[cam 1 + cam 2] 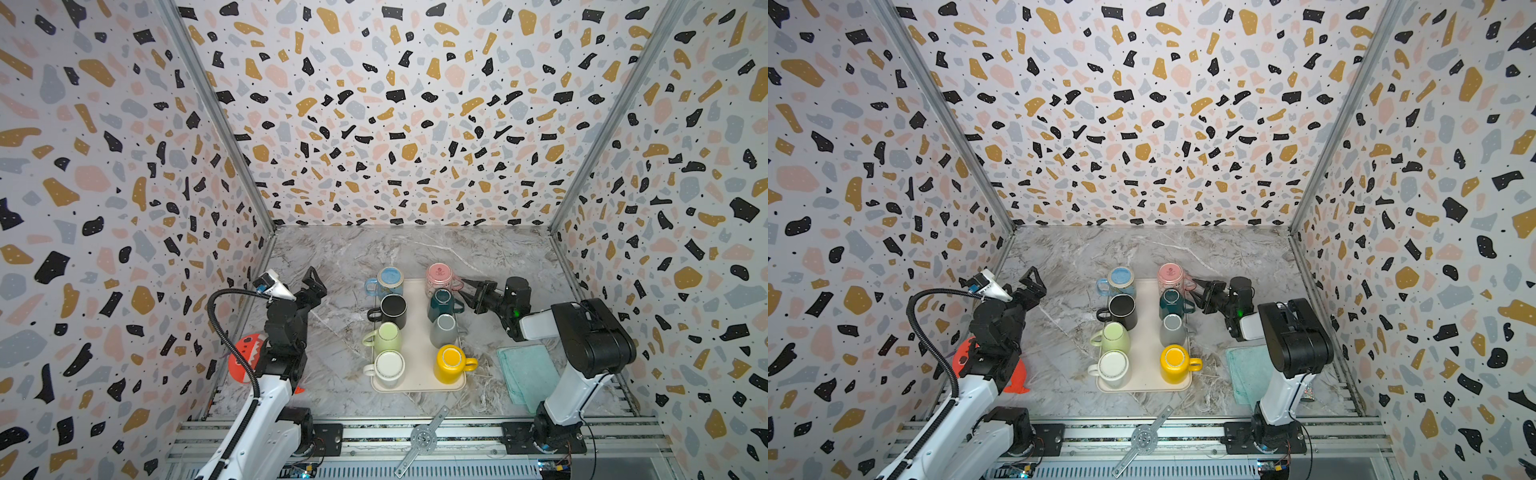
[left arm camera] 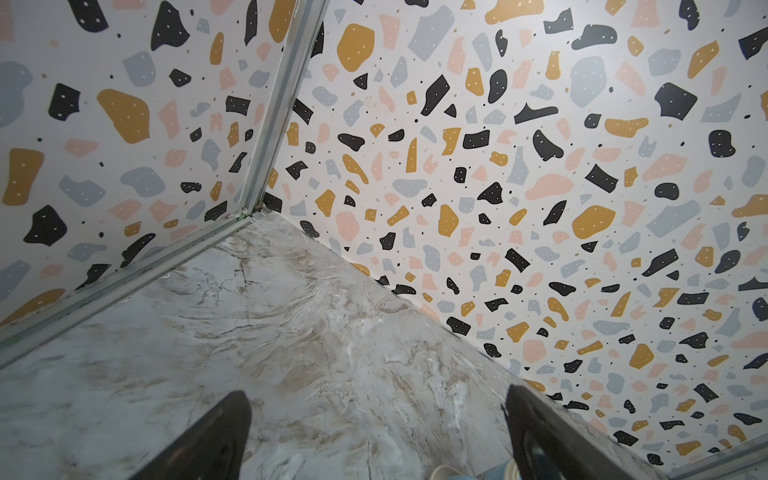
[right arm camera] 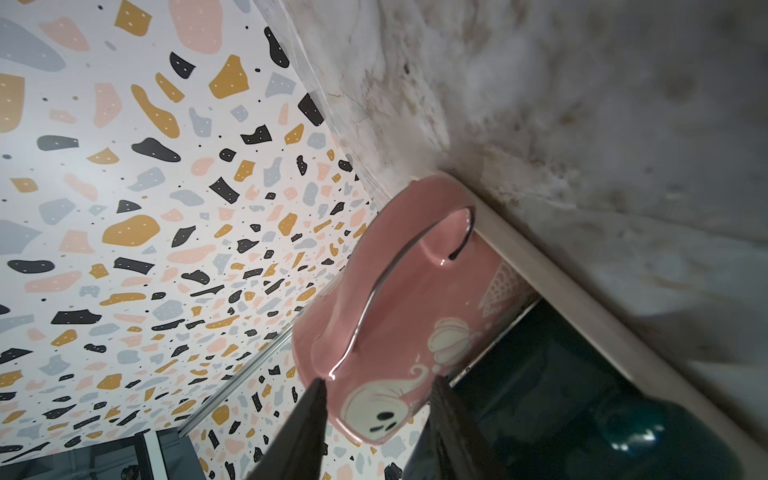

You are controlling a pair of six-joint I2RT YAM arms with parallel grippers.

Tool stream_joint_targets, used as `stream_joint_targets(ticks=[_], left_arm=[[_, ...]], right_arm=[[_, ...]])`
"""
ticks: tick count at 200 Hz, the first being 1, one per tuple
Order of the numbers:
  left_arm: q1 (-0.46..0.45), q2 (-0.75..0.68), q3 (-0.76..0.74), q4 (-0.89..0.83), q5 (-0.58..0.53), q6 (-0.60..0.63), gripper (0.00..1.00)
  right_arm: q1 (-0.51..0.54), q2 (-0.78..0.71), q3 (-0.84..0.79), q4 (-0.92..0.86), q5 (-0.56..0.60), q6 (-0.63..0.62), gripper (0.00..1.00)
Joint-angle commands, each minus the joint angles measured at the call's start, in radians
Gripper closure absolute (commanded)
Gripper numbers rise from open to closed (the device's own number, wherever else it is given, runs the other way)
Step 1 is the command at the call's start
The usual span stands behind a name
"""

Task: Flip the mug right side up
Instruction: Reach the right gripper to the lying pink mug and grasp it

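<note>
Your tray (image 1: pixel 415 357) holds eight mugs (image 1: pixel 388 366). Your right fingers (image 3: pixel 303 428) straddle the handle (image 3: pixel 357 286) of the pink mug (image 1: pixel 439 276); whether they clamp it, you cannot tell. Your left fingers (image 2: pixel 208 440) stand wide apart.

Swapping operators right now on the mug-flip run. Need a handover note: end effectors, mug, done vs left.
Left end effector: open, empty, raised over the table left of the tray.
Right end effector: fingers either side of the handle of the pink mug; can't tell whether it is clamped.
Mug: at the tray's back right corner, upside down, handle toward the right arm.
Done: approach to the handle.
Left: confirm grip, lift, flip, set down upright.
</note>
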Motion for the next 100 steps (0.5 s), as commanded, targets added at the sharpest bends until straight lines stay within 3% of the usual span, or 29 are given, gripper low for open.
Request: stream_joint_targets(ticks=[1, 100], left_arm=[[0.006, -0.004, 0.048, 0.018, -0.018, 0.003, 0.04], [0.006, 0.013, 0.057, 0.011, -0.055, 0.032, 0.02]], right_arm=[[0.008, 0.026, 0.028, 0.114, 0.039, 0.156, 0.6], [0.027, 0.105, 0.102, 0.091, 0.108, 0.168, 0.6]])
